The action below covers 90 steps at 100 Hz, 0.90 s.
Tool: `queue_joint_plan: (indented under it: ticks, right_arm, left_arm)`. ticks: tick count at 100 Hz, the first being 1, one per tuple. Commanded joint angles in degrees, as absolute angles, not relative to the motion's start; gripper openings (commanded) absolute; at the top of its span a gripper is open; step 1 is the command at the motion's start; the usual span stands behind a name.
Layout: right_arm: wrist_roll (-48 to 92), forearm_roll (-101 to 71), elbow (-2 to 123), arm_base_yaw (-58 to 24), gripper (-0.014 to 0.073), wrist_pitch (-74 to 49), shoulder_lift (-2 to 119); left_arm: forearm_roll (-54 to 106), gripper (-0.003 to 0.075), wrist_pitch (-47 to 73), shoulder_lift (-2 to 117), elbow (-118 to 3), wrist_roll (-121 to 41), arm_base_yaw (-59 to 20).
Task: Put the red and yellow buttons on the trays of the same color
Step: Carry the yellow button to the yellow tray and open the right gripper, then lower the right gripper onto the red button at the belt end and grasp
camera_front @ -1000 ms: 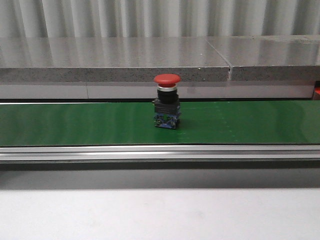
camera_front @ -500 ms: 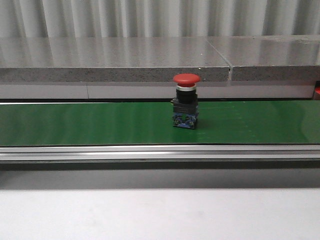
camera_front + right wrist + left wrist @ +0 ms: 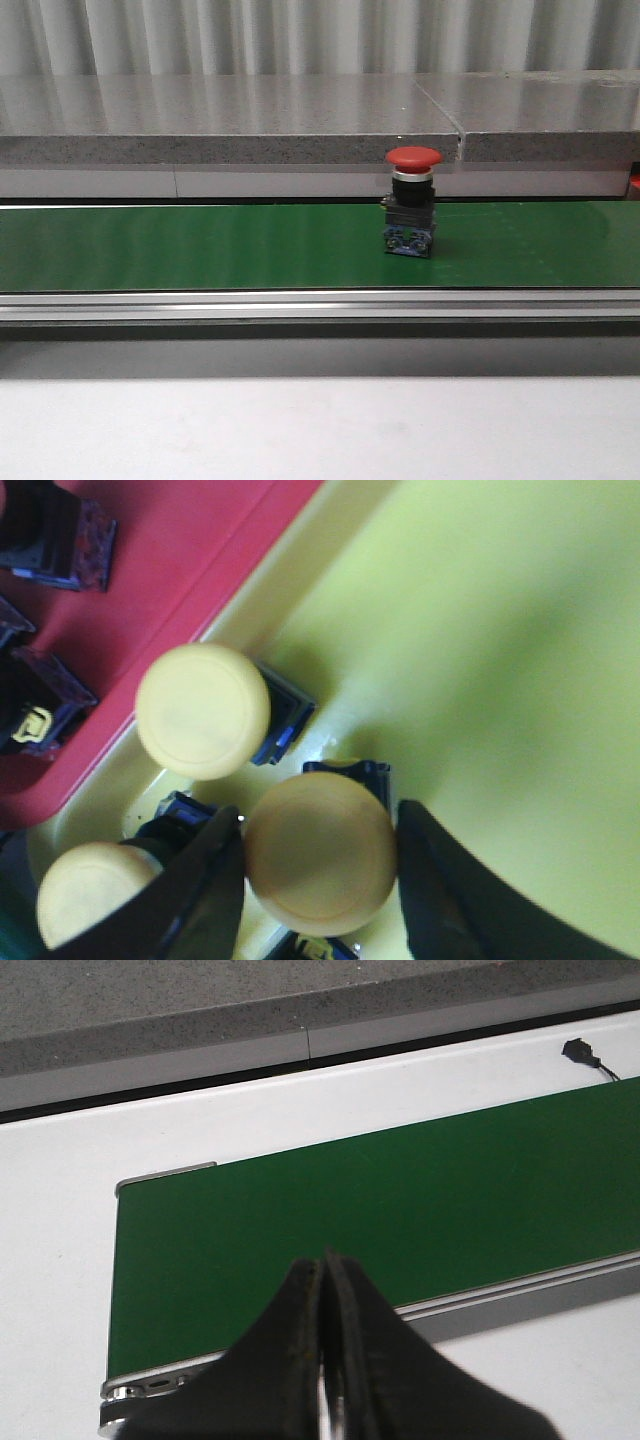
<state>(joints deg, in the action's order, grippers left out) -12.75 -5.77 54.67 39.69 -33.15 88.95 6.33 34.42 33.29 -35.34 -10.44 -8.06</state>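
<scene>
The left tool hangs pressed closed and empty above the green belt. The right tool clasps a yellow button inside the yellow tray (two others beside it). Farther off, a red button stands upright on the belt.

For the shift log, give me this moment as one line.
red button upright on green belt | left tool shut, empty | right tool around yellow button over yellow tray
</scene>
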Motion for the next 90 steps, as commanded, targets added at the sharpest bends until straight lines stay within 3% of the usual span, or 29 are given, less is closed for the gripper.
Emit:
queue_joint_plan:
  ticks: [1,14,29,37,90]
  right_arm:
    - [-12.58,-6.61,55.77,40.12,0.0141,-31.23,88.77]
    - [-12.58,-6.59,55.77,40.12,0.0191,-31.71,89.84]
    - [-12.58,-6.59,55.77,40.12,0.0496,-31.55,89.84]
    - [-12.58,-6.59,55.82,40.12,0.0575,-31.55,89.84]
    - [-12.58,-4.02,55.88,40.02,0.0570,-34.52,77.69]
  left_arm:
    - [6.83,-0.0020,30.58,33.29,-36.88,-10.41,-8.41]
    - [6.83,-0.0020,30.58,33.29,-36.88,-10.41,-8.41]
    - [6.83,-0.0020,30.58,33.29,-36.88,-10.41,-8.41]
    - [6.83,-0.0020,30.58,33.29,-36.88,-10.41,-8.41]
    - [6.83,-0.0020,30.58,33.29,-36.88,-10.41,-8.41]
